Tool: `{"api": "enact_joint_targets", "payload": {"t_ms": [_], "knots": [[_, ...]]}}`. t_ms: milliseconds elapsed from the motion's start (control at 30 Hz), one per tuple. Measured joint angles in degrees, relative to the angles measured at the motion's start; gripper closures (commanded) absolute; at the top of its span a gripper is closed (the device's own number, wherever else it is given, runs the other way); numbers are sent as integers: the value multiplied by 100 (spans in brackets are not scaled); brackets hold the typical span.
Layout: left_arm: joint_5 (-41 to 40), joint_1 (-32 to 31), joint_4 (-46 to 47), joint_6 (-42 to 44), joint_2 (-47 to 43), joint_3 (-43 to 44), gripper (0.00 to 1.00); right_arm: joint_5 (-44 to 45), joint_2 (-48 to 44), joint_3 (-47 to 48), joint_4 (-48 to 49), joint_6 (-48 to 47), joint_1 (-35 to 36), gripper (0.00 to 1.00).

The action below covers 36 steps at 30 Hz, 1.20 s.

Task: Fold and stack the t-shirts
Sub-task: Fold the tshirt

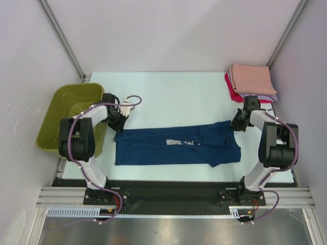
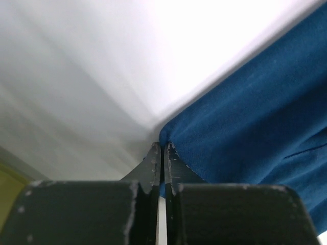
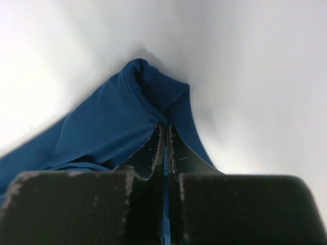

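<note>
The navy blue t-shirt (image 1: pixel 176 146) lies flat across the middle of the table, folded lengthwise, with part of its pale chest print showing. My left gripper (image 1: pixel 118 126) is shut on its far left corner (image 2: pixel 176 133), blue cloth pinched between the jaws. My right gripper (image 1: pixel 236 124) is shut on its far right corner (image 3: pixel 138 97), cloth between the jaws. A stack of folded tees sits at the far right: peach (image 1: pixel 251 79) on top, a lavender edge (image 1: pixel 273 97) under it, red (image 1: pixel 232 94) at the bottom.
An olive-green plastic basket (image 1: pixel 71 115) stands at the table's left edge, close to the left arm. The white table top (image 1: pixel 173 97) runs behind the navy shirt. Walls close in on both sides.
</note>
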Motion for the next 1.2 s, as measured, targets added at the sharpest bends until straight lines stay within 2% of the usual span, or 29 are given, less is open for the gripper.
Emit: {"api": "enact_joint_targets", "payload": {"t_ms": [200,267,300,333,433,533,633,767,867,900,1000,1200], "knots": [[52,153,286,-223,9,-2,100,28,-83,-68,-15,-7,-107,100],[50,168,402,-240,9,-4,100,24,-85,-76,-20,-4,-107,82],[57,170,426,-240,9,-4,95,11,-85,-76,-24,-9,-107,72],[85,170,442,-227,9,-2,72,7,-87,-74,-35,-24,-107,59],[146,190,437,-201,9,-2,55,118,-125,-7,-229,-144,-48,53],[192,227,409,-214,-7,7,47,476,-361,146,-529,-260,166,53],[249,240,299,-219,-188,52,41,1019,-855,380,-800,-376,682,55],[426,245,181,-212,-619,310,41,1543,-1628,581,-870,-699,1823,62],[647,249,151,-136,-1001,476,49,1325,-1915,566,-846,-1189,2732,62],[721,249,120,-57,-1126,487,55,1314,-1906,560,-846,-1364,3012,62],[916,249,-129,323,-1438,400,58,1224,-1580,564,-892,-1816,3733,68],[568,210,-501,1156,-1773,-540,47,1147,-247,684,-1069,-2444,4297,65]]}}
